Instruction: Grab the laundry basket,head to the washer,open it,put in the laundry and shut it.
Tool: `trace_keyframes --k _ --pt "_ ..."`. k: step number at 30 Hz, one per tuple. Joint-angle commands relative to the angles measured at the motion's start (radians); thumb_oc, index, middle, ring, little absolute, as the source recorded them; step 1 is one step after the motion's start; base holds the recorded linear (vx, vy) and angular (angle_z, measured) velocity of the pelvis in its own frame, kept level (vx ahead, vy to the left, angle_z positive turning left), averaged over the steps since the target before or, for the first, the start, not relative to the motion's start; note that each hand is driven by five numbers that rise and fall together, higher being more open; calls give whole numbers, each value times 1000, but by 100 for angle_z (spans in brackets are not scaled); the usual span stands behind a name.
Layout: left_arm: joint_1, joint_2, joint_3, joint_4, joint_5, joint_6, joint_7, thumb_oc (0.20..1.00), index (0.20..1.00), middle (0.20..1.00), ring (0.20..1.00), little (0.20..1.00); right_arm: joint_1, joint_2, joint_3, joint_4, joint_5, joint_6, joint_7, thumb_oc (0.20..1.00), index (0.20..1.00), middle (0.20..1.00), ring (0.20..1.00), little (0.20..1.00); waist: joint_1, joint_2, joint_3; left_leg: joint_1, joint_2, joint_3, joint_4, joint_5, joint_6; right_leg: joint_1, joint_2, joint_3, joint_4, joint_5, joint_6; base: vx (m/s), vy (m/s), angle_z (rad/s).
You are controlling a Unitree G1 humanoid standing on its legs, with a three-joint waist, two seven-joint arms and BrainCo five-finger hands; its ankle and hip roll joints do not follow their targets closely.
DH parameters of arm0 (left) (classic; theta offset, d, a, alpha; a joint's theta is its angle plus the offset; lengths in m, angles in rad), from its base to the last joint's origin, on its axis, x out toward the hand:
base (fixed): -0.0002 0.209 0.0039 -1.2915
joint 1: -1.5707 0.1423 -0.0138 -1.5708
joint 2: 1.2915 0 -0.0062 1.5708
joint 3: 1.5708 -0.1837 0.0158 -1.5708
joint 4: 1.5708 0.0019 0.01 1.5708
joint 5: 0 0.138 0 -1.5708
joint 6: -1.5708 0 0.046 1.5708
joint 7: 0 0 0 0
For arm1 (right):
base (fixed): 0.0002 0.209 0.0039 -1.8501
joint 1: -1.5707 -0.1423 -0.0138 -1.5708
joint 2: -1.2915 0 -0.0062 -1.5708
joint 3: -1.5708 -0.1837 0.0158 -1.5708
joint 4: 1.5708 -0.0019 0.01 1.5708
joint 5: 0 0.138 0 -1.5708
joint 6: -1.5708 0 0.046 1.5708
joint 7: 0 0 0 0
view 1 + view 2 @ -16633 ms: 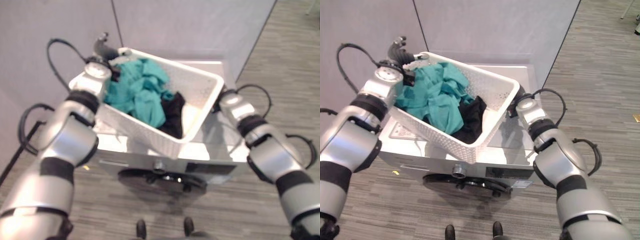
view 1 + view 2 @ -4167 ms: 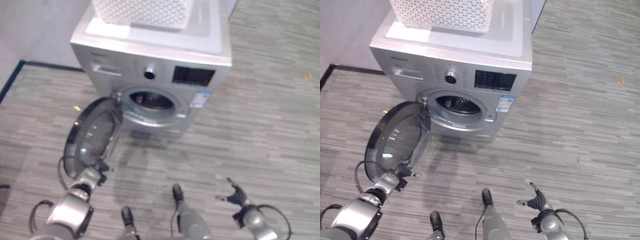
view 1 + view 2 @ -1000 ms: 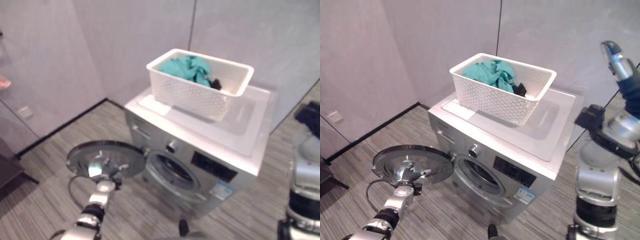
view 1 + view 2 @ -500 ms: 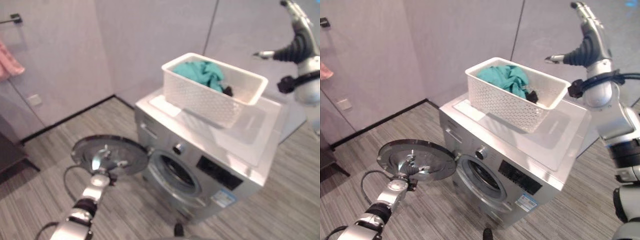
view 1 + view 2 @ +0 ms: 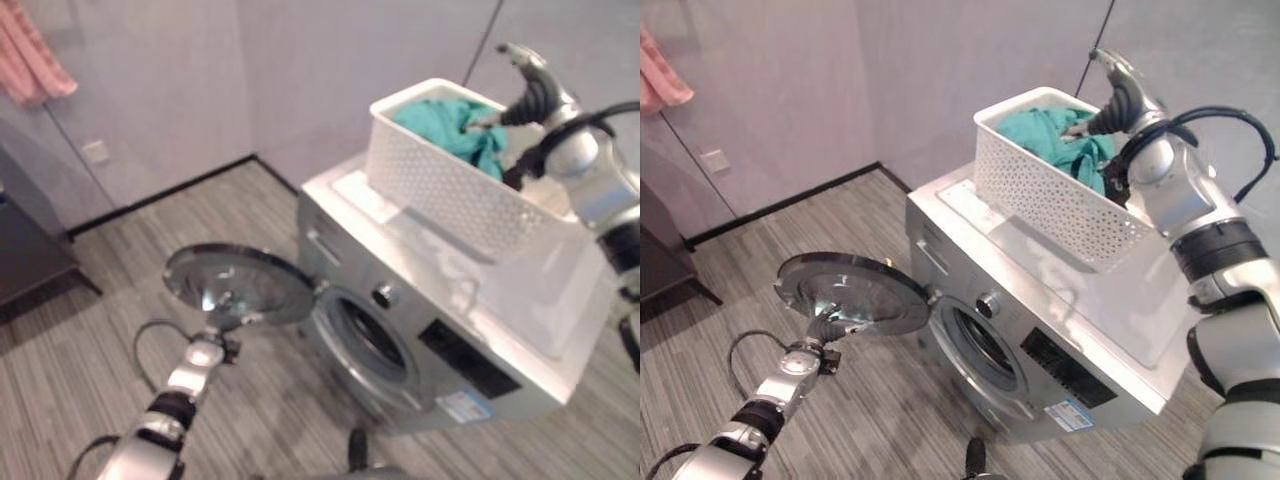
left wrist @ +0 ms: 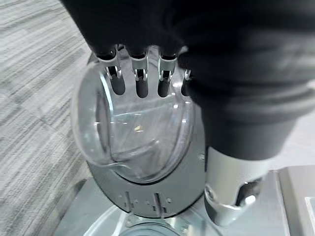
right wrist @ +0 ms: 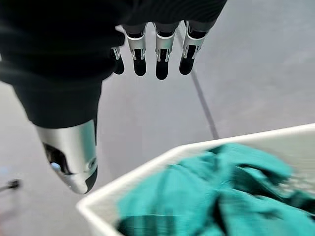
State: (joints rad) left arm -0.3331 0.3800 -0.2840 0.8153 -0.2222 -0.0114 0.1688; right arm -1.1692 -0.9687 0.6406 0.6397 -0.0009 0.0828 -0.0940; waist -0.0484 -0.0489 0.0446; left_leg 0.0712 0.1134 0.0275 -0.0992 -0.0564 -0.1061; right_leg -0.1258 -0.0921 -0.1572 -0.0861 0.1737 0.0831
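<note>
The right hand (image 5: 1118,92) hangs with straight, empty fingers just above the far end of the white laundry basket (image 5: 1060,190), which sits on top of the washer (image 5: 1080,310). The teal laundry (image 5: 1055,135) lies directly below those fingers, so this is the nearer hand for the pick. The left hand (image 5: 828,328), fingers extended, rests low against the swung-open round door (image 5: 845,290), well apart from the basket.

Laundry basket (image 5: 1060,195) on top of washer (image 5: 1070,330), laundry (image 5: 1055,135) inside basket just under right hand (image 5: 1118,95) fingertips, washer door (image 5: 850,293) swung open at left, left hand (image 5: 825,330) fingers against door
</note>
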Motion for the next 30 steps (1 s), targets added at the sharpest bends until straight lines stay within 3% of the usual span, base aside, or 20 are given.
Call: trace_keyframes --k 1,9,24,28,30 --pt "-83 54 -43 6 -34 -57 -12 1000 1000 1000 1000 1000 -184 8 51 99 -59 -3 -24 1000 1000 1000 1000 1000 -3 -18 22 -66 26 9 12 47 1 76 -64 -27 80 -173 63 0 0 0" --pt "-75 51 -59 4 -46 -68 -24 1000 1000 1000 1000 1000 -237 54 55 298 -85 -7 -43 1000 1000 1000 1000 1000 12 4 43 -101 26 -17 12 63 -1 44 -57 -39 96 -188 51 14 -12 12" --pt "-73 57 -68 0 -77 -80 -30 1000 1000 1000 1000 1000 -346 140 134 481 -92 -26 -20 1000 1000 1000 1000 1000 36 7 63 -137 40 -40 12 90 -11 17 -38 -60 99 -198 41 26 -20 6" --pt "-66 60 -70 -5 -86 -87 -38 1000 1000 1000 1000 1000 -371 143 159 547 -86 -33 5 1000 1000 1000 1000 1000 48 6 71 -151 45 -50 12 110 -17 13 -32 -72 97 -200 38 15 -26 10" --pt "-69 73 -76 6 -86 -90 -56 1000 1000 1000 1000 1000 -383 146 193 592 -32 -41 84 1000 1000 1000 1000 1000 56 -2 76 -160 55 -53 12 135 -24 2 -19 -75 91 -198 35 33 -76 14"
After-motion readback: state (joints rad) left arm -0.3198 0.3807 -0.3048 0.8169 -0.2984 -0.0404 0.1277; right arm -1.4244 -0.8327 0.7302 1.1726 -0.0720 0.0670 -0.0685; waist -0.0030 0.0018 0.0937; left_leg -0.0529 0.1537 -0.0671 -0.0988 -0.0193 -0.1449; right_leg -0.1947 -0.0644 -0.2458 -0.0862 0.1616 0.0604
